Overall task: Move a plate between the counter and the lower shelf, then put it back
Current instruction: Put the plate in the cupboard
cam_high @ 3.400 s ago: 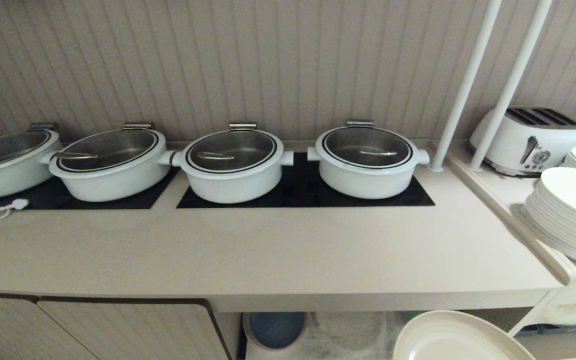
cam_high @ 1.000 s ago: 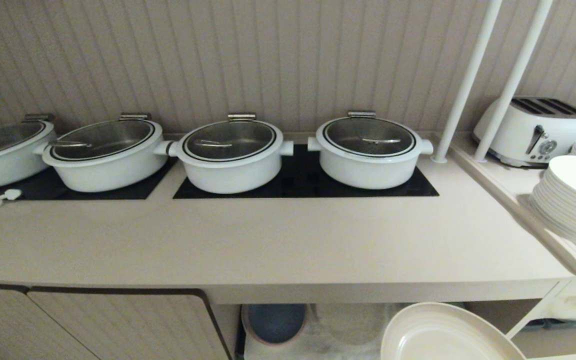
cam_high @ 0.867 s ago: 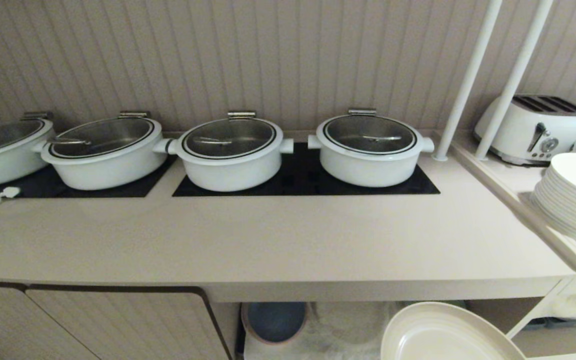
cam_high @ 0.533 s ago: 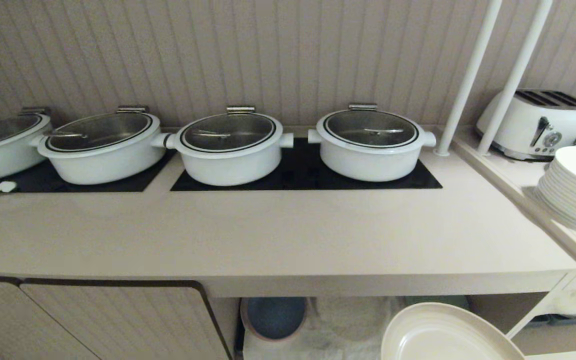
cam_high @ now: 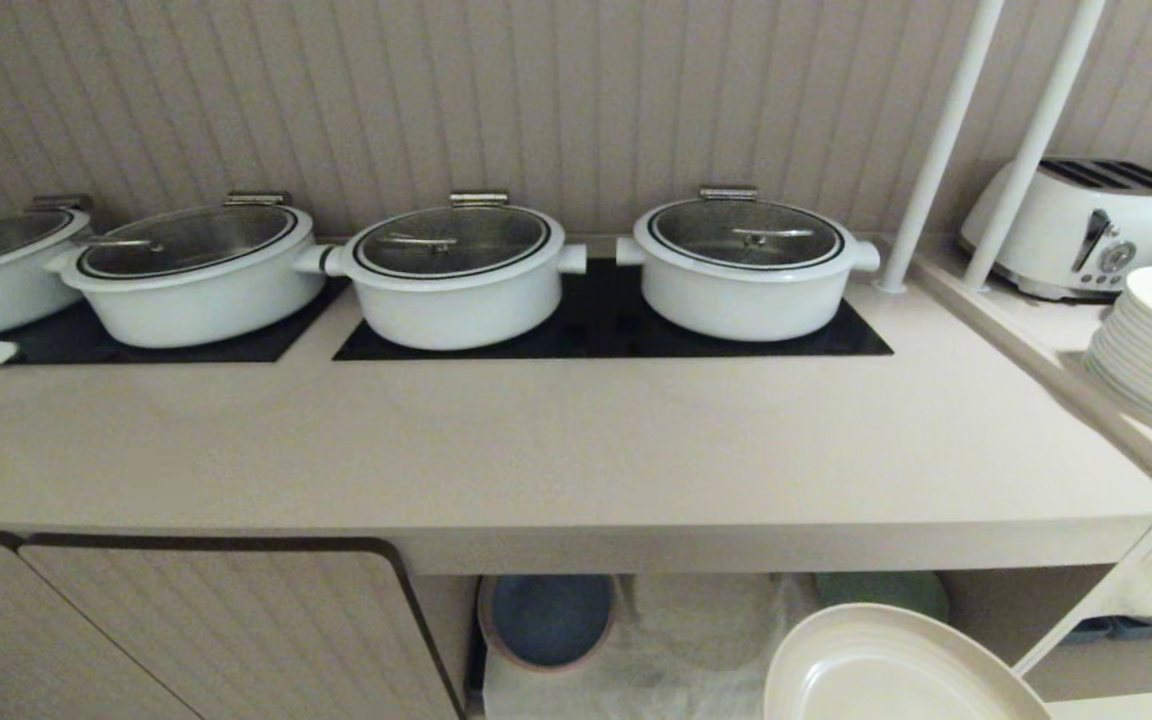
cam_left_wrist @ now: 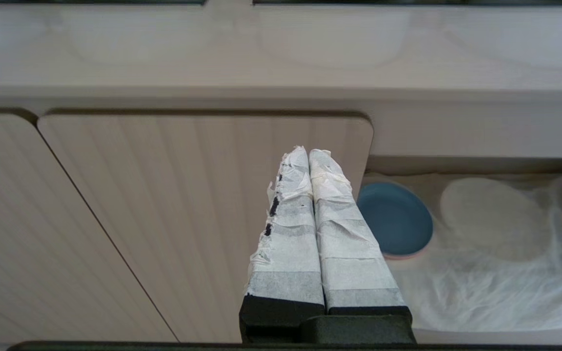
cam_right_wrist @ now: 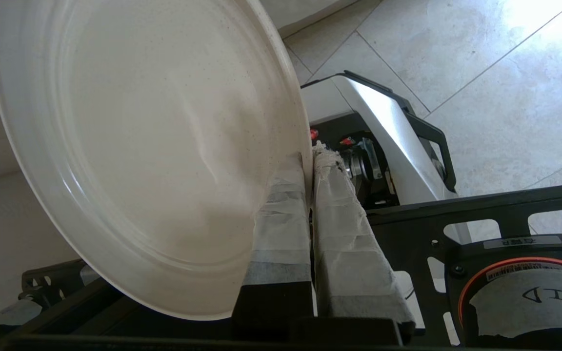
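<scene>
cream plate (cam_right_wrist: 154,146) sits clamped by its rim in our right jaws, below the worktop (cam_high: 536,450) edge, ready for shelving.

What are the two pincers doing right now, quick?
Left pincer: shut, holding nothing.
Right pincer: shut on the rim of the round cream-beige plate.

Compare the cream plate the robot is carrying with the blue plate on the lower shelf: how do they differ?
Colour: the cream plate is plain cream-beige; the blue plate is blue with a pinkish rim.
Support: the cream plate is gripped at its rim by the right gripper; the blue plate rests on the white cloth of the lower shelf.
Both are round with shallow raised rims.
</scene>
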